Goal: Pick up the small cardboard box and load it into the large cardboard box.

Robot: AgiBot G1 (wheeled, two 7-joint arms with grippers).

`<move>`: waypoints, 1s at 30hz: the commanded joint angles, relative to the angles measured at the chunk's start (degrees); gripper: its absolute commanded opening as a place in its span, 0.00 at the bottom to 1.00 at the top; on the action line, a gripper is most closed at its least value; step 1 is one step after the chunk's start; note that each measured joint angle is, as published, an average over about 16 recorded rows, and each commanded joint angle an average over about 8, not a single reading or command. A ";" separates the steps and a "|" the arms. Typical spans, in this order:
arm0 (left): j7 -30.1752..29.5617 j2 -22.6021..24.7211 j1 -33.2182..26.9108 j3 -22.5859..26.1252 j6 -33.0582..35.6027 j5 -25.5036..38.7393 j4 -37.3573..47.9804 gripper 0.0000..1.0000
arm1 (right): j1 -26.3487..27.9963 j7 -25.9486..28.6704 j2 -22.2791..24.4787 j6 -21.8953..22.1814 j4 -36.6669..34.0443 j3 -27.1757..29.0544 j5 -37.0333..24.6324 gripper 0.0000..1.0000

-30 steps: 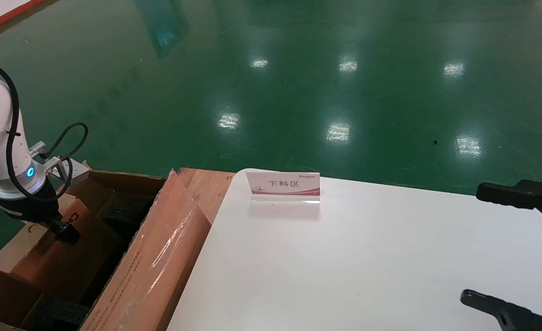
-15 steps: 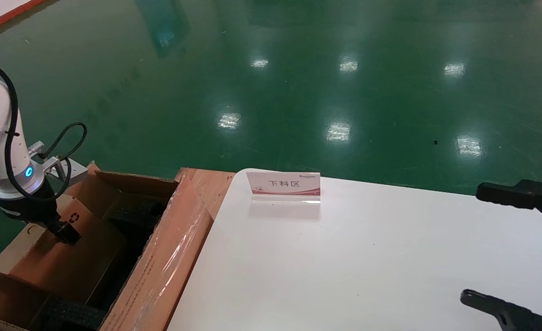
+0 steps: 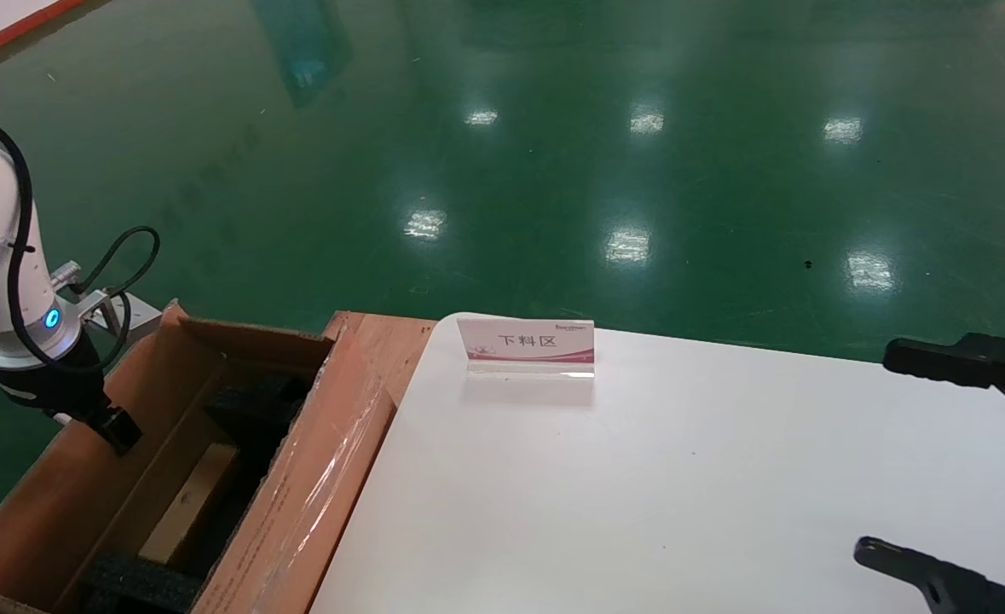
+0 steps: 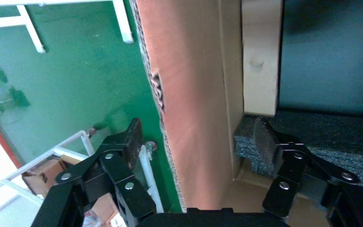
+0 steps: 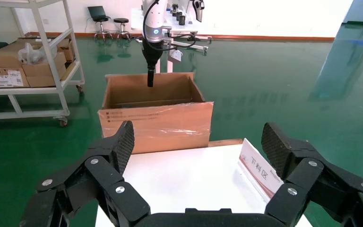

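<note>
Now I read left gripper point(image 4: 196, 142) straddling outer wall of large box point(image 3: 297, 477), jaws wide, empty. Small box point(image 3: 191, 503) lies inside on floor between foam pads point(image 3: 255, 405), likely for cushioning. Right gripper point(image 5: 198, 142) parked over tabletop point(image 3: 681, 477), jaws wide.

Head view: large cardboard box point(image 3: 67, 486) sits open at lower left, against the edge of the white table point(image 3: 681, 495), its near long wall covered in glossy clear tape, black foam point(image 3: 255, 401) visible inside, and the small cardboard box point(image 3: 191, 503) lying low in the interior between foam pieces. Left gripper point(image 3: 118, 429) is at the box's outer wall near the top edge, holding nothing; finger gap not discernible here. Right gripper point(image 3: 945, 465) is at the table's right edge with fingers spread wide, and a white-and-pink sign stand point(image 3: 526, 345) stands upright near the table's far edge.
</note>
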 commanded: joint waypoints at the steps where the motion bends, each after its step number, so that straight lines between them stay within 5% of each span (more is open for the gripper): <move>1: 0.29 0.10 -0.44 -0.28 -0.32 -0.11 -0.27 1.00 | 0.00 0.00 0.00 0.00 -0.01 0.00 0.00 1.00; 19: -0.90 -4.97 -17.27 -5.57 -10.20 3.10 -22.52 1.00 | 0.02 -0.03 0.01 0.00 -0.04 -0.05 0.03 1.00; 24: 0.32 -5.70 -16.37 -8.58 -10.12 2.73 -24.56 1.00 | 0.02 -0.04 0.02 0.01 -0.05 -0.05 0.04 1.00; 30: 6.42 -6.15 -9.25 -19.05 -7.25 -0.67 -24.94 1.00 | 0.03 -0.06 0.02 0.00 -0.08 -0.07 0.05 1.00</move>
